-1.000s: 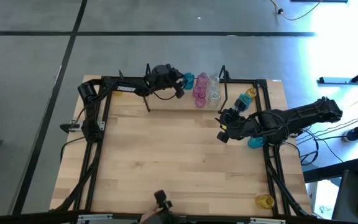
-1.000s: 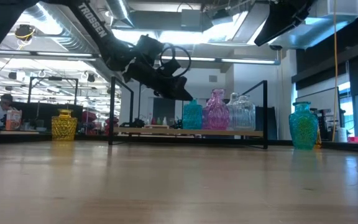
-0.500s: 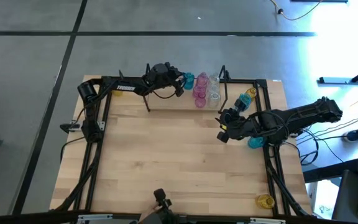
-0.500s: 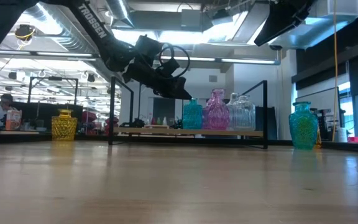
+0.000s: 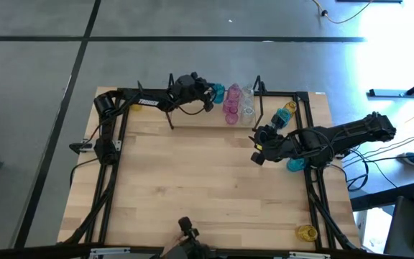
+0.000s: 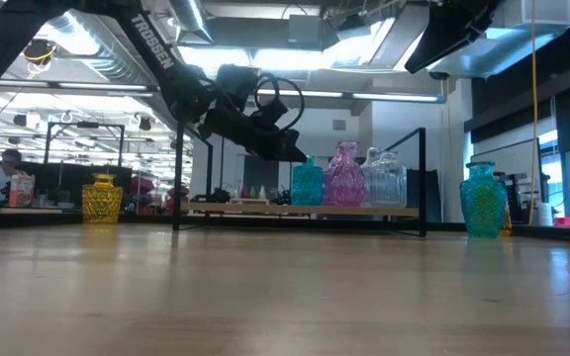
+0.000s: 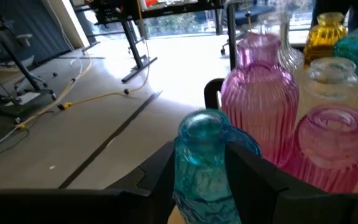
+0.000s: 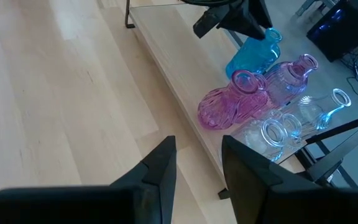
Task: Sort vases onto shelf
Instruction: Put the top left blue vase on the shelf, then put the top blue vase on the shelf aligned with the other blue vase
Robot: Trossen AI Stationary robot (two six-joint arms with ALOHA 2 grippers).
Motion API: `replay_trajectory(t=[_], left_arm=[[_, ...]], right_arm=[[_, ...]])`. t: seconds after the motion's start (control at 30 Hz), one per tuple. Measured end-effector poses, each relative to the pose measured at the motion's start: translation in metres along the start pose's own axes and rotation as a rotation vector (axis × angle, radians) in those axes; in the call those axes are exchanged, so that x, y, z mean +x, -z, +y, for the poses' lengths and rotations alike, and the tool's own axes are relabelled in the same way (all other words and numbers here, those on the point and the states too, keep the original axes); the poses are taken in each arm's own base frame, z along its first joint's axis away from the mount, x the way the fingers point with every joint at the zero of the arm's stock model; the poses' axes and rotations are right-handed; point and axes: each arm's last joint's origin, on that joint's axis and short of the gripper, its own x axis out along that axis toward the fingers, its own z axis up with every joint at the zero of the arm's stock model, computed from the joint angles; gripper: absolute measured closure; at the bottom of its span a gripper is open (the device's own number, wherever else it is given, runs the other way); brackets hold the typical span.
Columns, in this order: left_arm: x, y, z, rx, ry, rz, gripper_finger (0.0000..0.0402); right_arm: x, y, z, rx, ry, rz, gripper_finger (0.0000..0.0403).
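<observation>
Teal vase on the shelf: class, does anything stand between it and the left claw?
Nothing visible does. The left claw has a finger on each side of the teal vase, which stands on the shelf. The pink vases stand beyond it, not in the way.

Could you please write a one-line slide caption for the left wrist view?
Left hand straddling a teal vase on the shelf, beside pink vases and clear ones.
</observation>
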Motion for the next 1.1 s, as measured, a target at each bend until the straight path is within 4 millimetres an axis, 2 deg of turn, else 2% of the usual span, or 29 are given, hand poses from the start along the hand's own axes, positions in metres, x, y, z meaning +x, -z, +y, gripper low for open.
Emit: replay_trajectory(t=[0.4,0.6,0.73,0.87,0.97,1.1], left_arm=[[-0.001,-0.001,-0.004,0.004,-0.004,0.006,0.0269],[-0.017,-0.022,-0.014,0.014,0.046,0.06,0.0269],[-0.041,-0.031,-0.016,0.026,0.114,0.081,0.0269],[-0.078,-0.028,-0.016,0.007,0.129,0.032,0.0269],[-0.109,-0.018,-0.019,0.008,0.134,0.01,0.0269],[-0.147,0.005,-0.03,0.017,0.173,0.036,0.0269]], right_arm=[[0.0,0.0,0.0,0.0,-0.001,0.0,0.0288],[0.0,0.001,0.0,-0.004,0.0,0.014,0.0288],[0.0,0.005,-0.001,0.0,-0.005,0.049,0.0288],[0.0,0.009,-0.005,0.007,0.05,0.07,0.0288],[0.0,0.011,-0.009,0.015,0.11,0.079,0.0288],[0.008,0.012,-0.022,0.046,0.173,0.129,0.0288]])
